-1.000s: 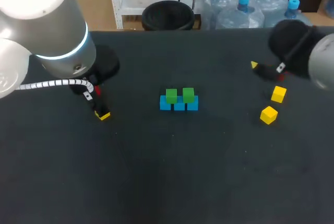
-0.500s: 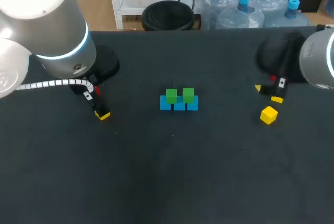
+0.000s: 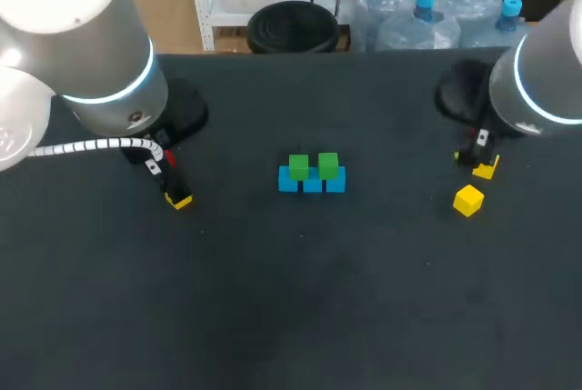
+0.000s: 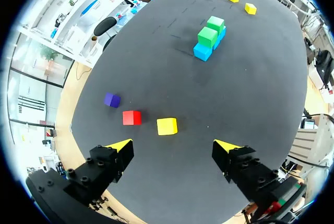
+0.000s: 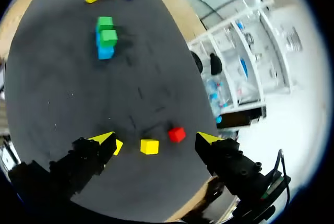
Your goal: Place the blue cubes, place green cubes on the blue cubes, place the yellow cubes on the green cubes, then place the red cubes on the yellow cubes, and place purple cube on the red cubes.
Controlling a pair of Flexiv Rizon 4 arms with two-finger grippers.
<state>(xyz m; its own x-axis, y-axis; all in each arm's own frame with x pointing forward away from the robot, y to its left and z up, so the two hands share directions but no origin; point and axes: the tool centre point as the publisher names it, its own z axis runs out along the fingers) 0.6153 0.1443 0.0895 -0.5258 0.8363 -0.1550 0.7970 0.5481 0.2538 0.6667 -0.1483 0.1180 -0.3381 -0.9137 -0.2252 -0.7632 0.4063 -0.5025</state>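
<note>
Hovering wide open, the right claw (image 5: 156,138) should centre over the yellow cube (image 5: 149,146) before closing squarely on its sides.

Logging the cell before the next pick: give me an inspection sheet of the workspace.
Surface: black table, flat.
Job's things: blue cubes in a row, two green cubes on them; three yellow cubes, two red cubes, one purple cube loose, unstacked.
Clutter: nothing seen.
Grippers: left gripper open, a yellow cube ahead; right gripper open over another.
Cables: striped cable on left arm, clear of the cubes.
Surroundings: nothing seen reaching over the table.
</note>
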